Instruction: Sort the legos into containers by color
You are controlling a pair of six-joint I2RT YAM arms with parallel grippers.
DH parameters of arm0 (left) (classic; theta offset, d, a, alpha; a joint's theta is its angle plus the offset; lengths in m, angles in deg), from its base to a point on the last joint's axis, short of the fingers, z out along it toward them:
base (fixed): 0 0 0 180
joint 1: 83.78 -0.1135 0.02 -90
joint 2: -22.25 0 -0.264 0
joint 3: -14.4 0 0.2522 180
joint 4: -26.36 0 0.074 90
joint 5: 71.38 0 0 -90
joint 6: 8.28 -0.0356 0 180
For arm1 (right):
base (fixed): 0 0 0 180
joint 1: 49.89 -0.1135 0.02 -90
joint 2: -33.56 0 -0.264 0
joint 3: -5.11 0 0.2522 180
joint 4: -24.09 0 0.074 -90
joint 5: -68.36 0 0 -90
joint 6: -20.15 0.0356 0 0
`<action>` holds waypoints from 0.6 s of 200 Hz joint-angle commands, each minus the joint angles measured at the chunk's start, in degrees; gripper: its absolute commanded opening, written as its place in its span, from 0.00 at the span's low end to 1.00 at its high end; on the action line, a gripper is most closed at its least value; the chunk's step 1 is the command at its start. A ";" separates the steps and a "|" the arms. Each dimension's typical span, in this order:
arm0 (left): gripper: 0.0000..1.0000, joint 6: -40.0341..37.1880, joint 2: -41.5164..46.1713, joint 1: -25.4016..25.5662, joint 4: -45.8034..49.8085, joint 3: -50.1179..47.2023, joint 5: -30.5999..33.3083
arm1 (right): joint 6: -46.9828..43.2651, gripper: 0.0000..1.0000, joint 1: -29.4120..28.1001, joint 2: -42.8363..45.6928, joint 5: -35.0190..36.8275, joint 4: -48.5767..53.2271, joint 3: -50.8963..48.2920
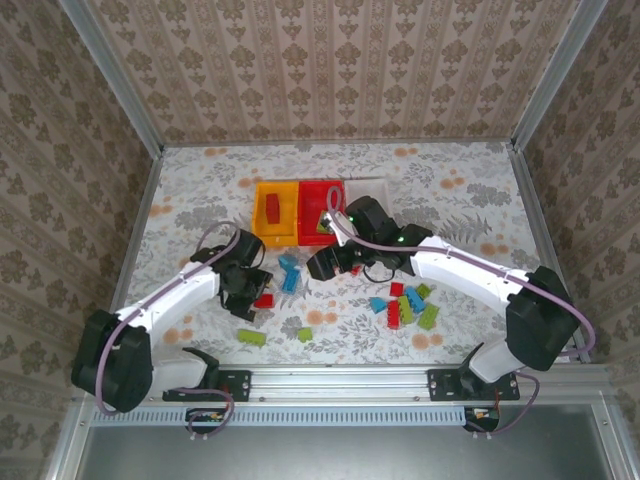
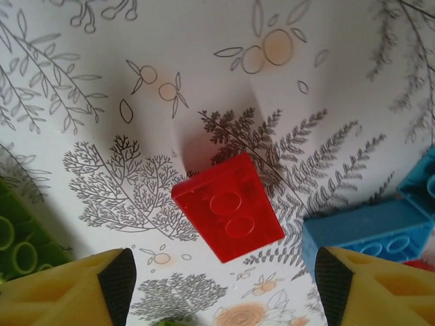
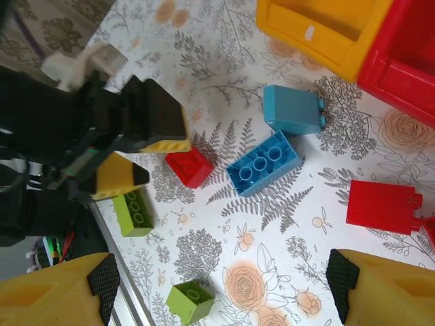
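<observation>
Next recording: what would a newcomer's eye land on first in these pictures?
The yellow bin and red bin, side by side at the far middle of the table, catch the eye, with red, blue and green bricks strewn across its near half. The left claw hangs open right above a lone red brick, and the right claw stands open near two blue bricks.

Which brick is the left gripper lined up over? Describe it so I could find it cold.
Start at the yellow-orange bin and come toward the open left gripper. Centred just ahead of its fingers lies a red brick, hollow underside up. Its neighbours are a light blue brick on one side and a lime green brick on the other.
</observation>
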 commanded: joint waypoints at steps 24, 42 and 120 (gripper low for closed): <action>0.73 8.18 -4.44 -0.16 -5.04 -0.27 0.12 | -1.10 0.83 -0.21 2.35 -1.77 -0.74 -0.36; 0.73 8.87 -6.34 -0.01 -6.48 -1.43 -1.08 | -0.79 0.83 -0.25 2.23 -1.78 -0.44 -0.45; 0.36 8.36 -6.84 0.51 -8.04 -3.23 0.88 | 0.76 0.81 -0.23 2.83 -0.03 -0.31 -1.15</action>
